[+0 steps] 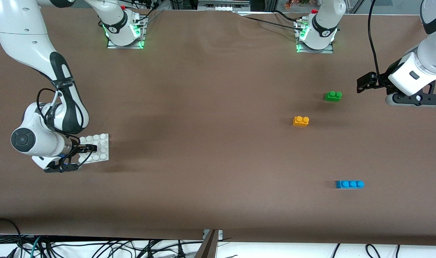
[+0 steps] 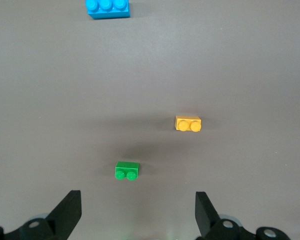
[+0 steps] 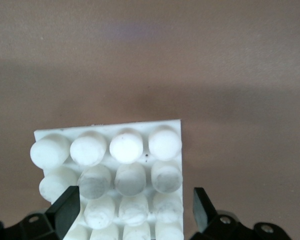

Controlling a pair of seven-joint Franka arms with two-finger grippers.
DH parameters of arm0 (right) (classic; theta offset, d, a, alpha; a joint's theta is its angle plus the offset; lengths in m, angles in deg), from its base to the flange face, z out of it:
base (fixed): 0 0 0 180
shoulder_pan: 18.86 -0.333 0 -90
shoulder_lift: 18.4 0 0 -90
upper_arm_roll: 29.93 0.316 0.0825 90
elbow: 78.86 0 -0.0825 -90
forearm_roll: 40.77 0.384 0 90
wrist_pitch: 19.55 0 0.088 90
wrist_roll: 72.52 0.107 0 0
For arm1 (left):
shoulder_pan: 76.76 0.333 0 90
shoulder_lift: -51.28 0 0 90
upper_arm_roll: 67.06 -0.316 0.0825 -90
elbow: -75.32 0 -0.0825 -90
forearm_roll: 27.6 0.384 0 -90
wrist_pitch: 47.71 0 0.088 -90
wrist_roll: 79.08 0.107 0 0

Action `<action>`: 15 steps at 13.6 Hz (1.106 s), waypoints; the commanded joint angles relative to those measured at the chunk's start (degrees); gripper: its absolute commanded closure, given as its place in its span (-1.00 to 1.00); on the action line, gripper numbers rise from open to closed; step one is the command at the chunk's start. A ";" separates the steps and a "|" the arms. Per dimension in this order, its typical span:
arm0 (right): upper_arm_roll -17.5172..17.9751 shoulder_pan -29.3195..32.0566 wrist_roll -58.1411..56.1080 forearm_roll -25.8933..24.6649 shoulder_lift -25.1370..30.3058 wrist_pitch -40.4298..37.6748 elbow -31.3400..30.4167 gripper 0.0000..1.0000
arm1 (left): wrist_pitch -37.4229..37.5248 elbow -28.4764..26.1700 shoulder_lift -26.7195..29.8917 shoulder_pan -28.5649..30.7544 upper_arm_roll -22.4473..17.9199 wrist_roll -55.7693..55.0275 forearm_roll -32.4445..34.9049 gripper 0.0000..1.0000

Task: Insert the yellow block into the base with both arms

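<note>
Two arms reach over the brown bench (image 1: 210,150). The right arm bends low at its end of the bench; the right gripper (image 1: 82,152) sits at the base (image 1: 99,143), fingers spread wide around the white plate's edge, not closed on it. The left arm is raised at its own end; the left gripper (image 1: 364,84) hangs over bare bench near the green brick (image 1: 333,96), fingers wide apart, holding nothing. The yellow block (image 1: 301,121) lies flat, studs up, nearer the front camera than the green brick. The blue brick (image 1: 349,184) lies nearer still.
</note>
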 commanded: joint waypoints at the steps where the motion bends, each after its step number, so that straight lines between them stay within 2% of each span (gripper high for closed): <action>1: 0.39 0.12 -0.86 0.04 0.13 0.82 -0.99 -1.00 | 1.13 0.87 0.19 0.05 -0.19 0.86 -0.81 -1.00; 11: 0.56 0.03 -0.95 -0.05 -1.98 1.17 -1.08 -1.00 | 1.13 0.87 0.19 0.05 -0.19 0.86 -0.81 -1.00; 15: 2.32 -0.14 0.11 0.83 -2.15 1.70 -0.99 -1.00 | 1.13 0.87 0.10 0.05 -0.10 0.87 -0.81 -1.00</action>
